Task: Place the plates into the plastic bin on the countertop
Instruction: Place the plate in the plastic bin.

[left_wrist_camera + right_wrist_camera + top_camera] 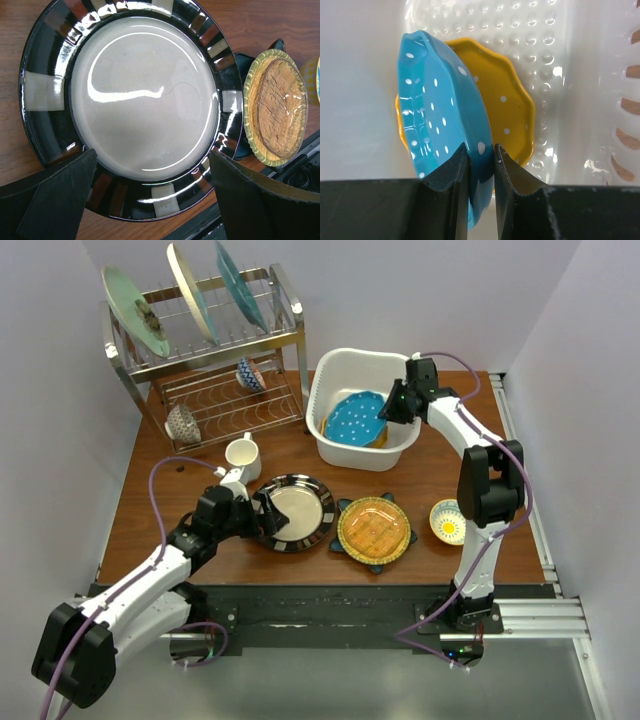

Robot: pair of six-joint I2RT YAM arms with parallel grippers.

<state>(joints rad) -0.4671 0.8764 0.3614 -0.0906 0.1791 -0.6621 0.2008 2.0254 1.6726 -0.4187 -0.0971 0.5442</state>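
Placing blue dotted plate [440,115] in plastic bin [345,365].
Release next: right claw [480,150] clamps it; left claw [152,170] apart over black-rimmed plate [145,100].

You have nothing to read here: no text, label, brand, number or sign shows legibly on anything in the three views.

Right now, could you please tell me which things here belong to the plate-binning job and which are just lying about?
Job: white bin, blue dotted plate, orange scalloped plate, black-rimmed plate, amber plate, star-shaped plate.
Lying about: wire rack, upright rack plates, mug, yellow-centred bowl.
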